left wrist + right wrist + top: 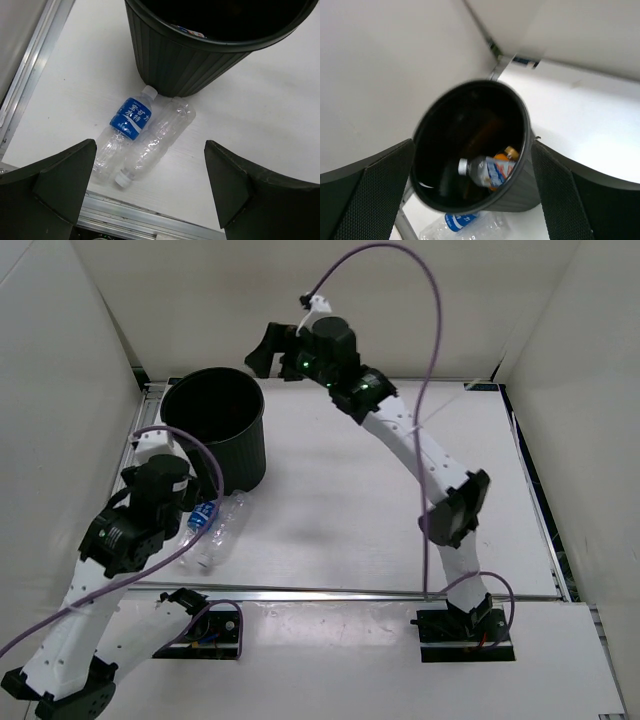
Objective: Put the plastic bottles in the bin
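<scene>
From above, we see a white table (pixel 350 500) with white walls, open across its middle. The bin (pixel 240 455) stands far left; a blue-labelled bottle (pixel 203 515) and a bare clear bottle (pixel 228 530) lie just beside its near side.

At the left wrist, our left gripper (pixel 150 147) gapes wide and empty above both.

At the right wrist, the right gripper (pixel 472 145) stands wide, holding nothing, over the bin, where a white-labelled bottle (pixel 485 172) and an orange bottle (pixel 509 152) lie.

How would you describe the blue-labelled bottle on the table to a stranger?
Look for the round black bin at the table's far left. Two clear bottles lie side by side at its foot. The blue-labelled bottle points its white cap at the bin; the bare bottle beside it points its cap away.
</scene>
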Controlling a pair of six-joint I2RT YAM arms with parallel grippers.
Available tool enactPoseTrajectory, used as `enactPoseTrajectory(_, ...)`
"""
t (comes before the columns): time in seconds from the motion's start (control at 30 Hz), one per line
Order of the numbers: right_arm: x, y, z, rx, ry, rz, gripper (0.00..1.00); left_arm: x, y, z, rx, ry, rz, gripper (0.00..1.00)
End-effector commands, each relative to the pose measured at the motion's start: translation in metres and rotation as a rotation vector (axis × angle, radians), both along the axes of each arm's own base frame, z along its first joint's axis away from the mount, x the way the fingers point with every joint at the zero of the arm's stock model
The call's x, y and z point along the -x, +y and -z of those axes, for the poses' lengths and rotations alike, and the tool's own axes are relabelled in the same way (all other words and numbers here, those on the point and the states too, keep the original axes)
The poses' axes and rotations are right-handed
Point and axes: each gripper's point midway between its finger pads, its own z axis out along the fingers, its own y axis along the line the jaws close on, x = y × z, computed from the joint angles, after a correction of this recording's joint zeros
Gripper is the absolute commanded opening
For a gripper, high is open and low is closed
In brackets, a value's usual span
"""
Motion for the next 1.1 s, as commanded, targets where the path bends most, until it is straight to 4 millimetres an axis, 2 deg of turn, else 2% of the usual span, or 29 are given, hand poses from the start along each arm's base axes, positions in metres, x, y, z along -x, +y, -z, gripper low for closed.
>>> enactPoseTrajectory(0.0,0.032,-0.080,-0.123,-0.086,-0.206,0.173,1.00,-0.010,-0.014,0.022,-0.017,0.087,0.041,1.00)
enactPoseTrajectory(0.03,0.042,-0.099,-0.145,-0.106,-0.238,0.187,1.00,-0.012,-0.018,0.031,-0.024,0.099,0.052,1.00)
enactPoseTrajectory(0.07,0.048,-0.106,-0.143,-0.070,-0.233,0.186,1.00,-0.019,-0.022,0.033,-0.011,0.077,0.052,1.00)
enactPoseTrajectory(0.1,0.057,-0.127,-0.161,-0.082,-0.257,0.212,1.00,-0.018,-0.026,0.036,-0.004,0.062,0.069,1.00)
enactPoseTrajectory(0.13,0.061,-0.141,-0.167,-0.080,-0.257,0.233,1.00,-0.017,-0.029,0.055,-0.018,0.087,0.082,1.00)
enactPoseTrajectory(0.17,0.064,-0.144,-0.152,-0.030,-0.231,0.230,1.00,-0.019,-0.029,0.065,-0.034,0.097,0.089,1.00)
enactPoseTrajectory(0.2,0.076,-0.164,-0.162,-0.033,-0.248,0.246,1.00,-0.019,-0.032,0.073,-0.032,0.109,0.100,1.00)
enactPoseTrajectory(0.27,0.081,-0.185,-0.150,0.010,-0.232,0.278,1.00,-0.019,-0.039,0.110,-0.084,0.229,0.139,1.00)
enactPoseTrajectory(0.37,0.088,-0.207,-0.141,0.051,-0.210,0.303,1.00,-0.018,-0.055,0.146,-0.162,0.357,0.214,1.00)
enactPoseTrajectory(0.4,0.088,-0.207,-0.134,0.066,-0.195,0.301,1.00,-0.020,-0.059,0.150,-0.178,0.365,0.223,1.00)
enactPoseTrajectory(0.47,0.086,-0.221,-0.133,0.078,-0.185,0.322,1.00,-0.031,-0.069,0.149,-0.201,0.357,0.255,1.00)
enactPoseTrajectory(0.5,0.088,-0.224,-0.136,0.072,-0.191,0.319,1.00,-0.034,-0.071,0.160,-0.239,0.395,0.269,1.00)
enactPoseTrajectory(0.57,0.086,-0.228,-0.133,0.079,-0.183,0.312,1.00,-0.043,-0.078,0.164,-0.250,0.403,0.293,1.00)
enactPoseTrajectory(0.6,0.085,-0.229,-0.133,0.079,-0.183,0.311,1.00,-0.047,-0.085,0.174,-0.268,0.441,0.327,1.00)
enactPoseTrajectory(0.67,0.082,-0.235,-0.130,0.073,-0.161,0.315,1.00,-0.051,-0.087,0.185,-0.296,0.478,0.336,1.00)
enactPoseTrajectory(0.7,0.085,-0.231,-0.128,0.068,-0.145,0.293,1.00,-0.053,-0.089,0.195,-0.324,0.518,0.344,1.00)
enactPoseTrajectory(0.8,0.084,-0.236,-0.117,0.070,-0.110,0.293,1.00,-0.064,-0.087,0.201,-0.389,0.530,0.344,1.00)
enactPoseTrajectory(0.83,0.081,-0.241,-0.117,0.071,-0.110,0.306,1.00,-0.066,-0.088,0.209,-0.405,0.549,0.351,1.00)
enactPoseTrajectory(0.9,0.083,-0.242,-0.115,0.065,-0.100,0.295,1.00,-0.074,-0.090,0.207,-0.425,0.538,0.348,1.00)
enactPoseTrajectory(0.93,0.084,-0.248,-0.119,0.059,-0.108,0.309,1.00,-0.075,-0.088,0.213,-0.444,0.556,0.341,1.00)
enactPoseTrajectory(1.0,0.085,-0.254,-0.122,0.054,-0.115,0.321,1.00,-0.083,-0.092,0.212,-0.454,0.545,0.341,1.00)
enactPoseTrajectory(1.07,0.083,-0.259,-0.117,0.069,-0.113,0.331,1.00,-0.090,-0.084,0.216,-0.465,0.558,0.315,1.00)
